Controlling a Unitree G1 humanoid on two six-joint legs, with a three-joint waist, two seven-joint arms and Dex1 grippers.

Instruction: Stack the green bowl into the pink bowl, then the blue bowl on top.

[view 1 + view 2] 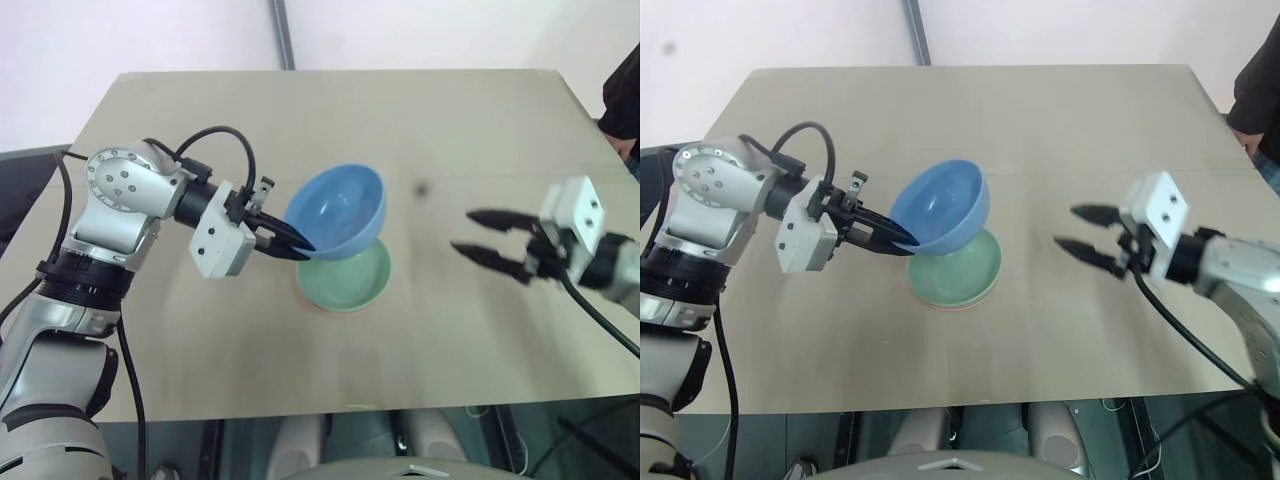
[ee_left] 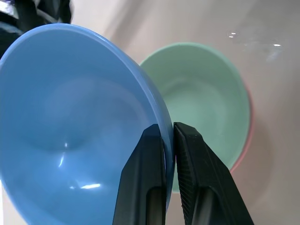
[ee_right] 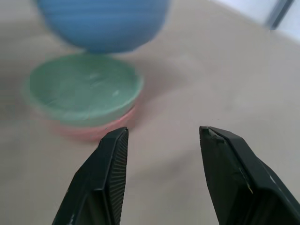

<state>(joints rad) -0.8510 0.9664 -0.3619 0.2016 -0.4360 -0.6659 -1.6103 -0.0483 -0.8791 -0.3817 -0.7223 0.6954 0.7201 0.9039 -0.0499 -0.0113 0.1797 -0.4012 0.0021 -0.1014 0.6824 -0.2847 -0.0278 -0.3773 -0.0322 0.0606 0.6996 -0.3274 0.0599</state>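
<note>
Mid-counter point(image 1: 450, 300), nearer its front edge, green bowl point(image 1: 345, 283) sits nested in pink bowl point(image 3: 96, 131), w/ left claw point(image 1: 290, 243) pinching blue bowl point(image 1: 337, 212) by its rim, tilted just above them, prob. to drop it in, while right claw point(image 1: 490, 240) hangs spread & empty, well apart.

The green bowl point(image 1: 346, 283) sits nested in the pink bowl point(image 3: 89, 132), both upright on the tabletop; the blue bowl point(image 1: 340, 210) is tilted above them, apparently not touching
</note>
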